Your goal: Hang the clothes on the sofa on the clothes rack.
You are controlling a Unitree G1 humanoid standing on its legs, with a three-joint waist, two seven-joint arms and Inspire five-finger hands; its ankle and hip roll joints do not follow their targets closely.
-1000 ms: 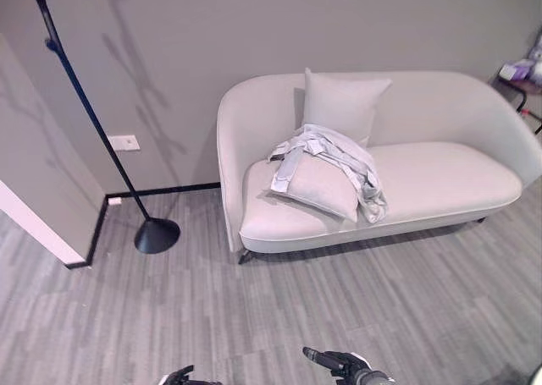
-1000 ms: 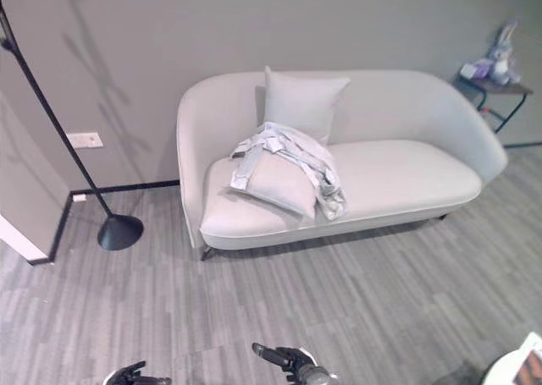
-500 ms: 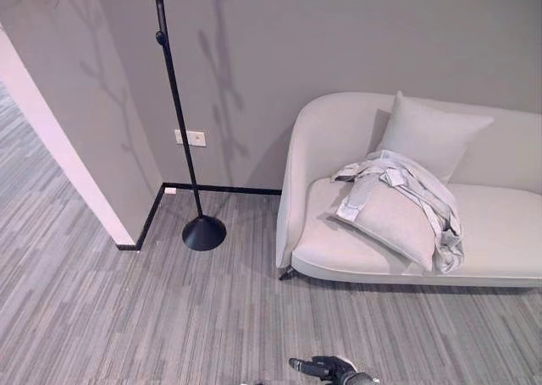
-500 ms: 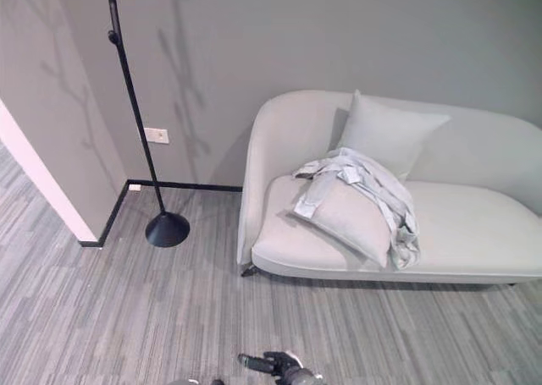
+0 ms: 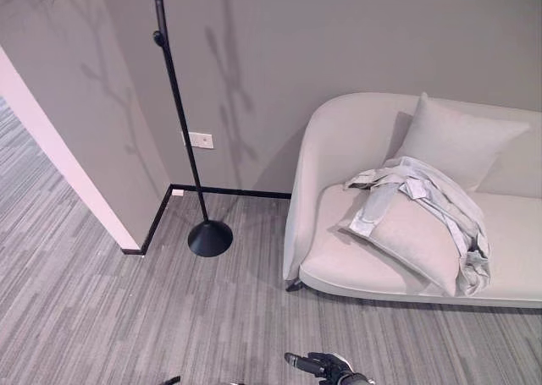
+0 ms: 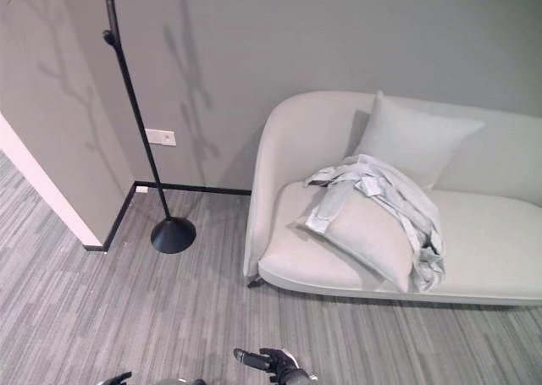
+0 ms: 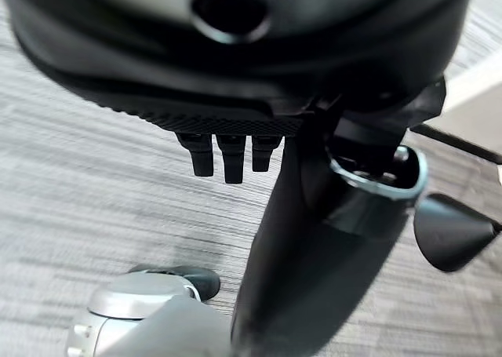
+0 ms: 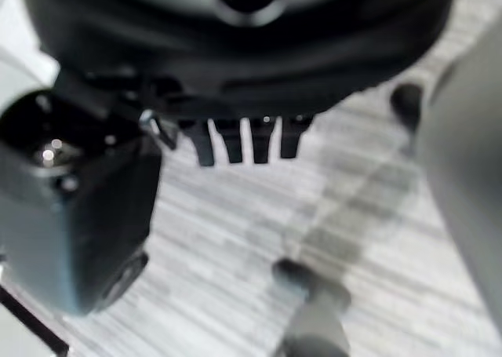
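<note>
The whole picture has slid a little since half a second ago, so the camera on the head has moved, not the things in the room. The sofa now sits a bit more to the right side of the view, and the clothes rack stands nearer the middle than it did a second ago. The clothes have not moved at all. They lie in a pale crumpled heap on the sofa seat, draped over a flat cushion, with another cushion propped up behind them against the sofa back. The rack is a tall black pole on a round black foot, standing on the floor just beside the sofa's end, by the wall with a white socket. The right hand hangs low at the bottom edge, over the grey floor, well away from the clothes. Its fingers are straight and loose, and it holds nothing. The left hand is also down low over the floor, with its fingers hanging loose and nothing in it. So I think the job has not really begun: the robot is turning to look at both the sofa and the rack, and the clothes are not picked up yet.
</note>
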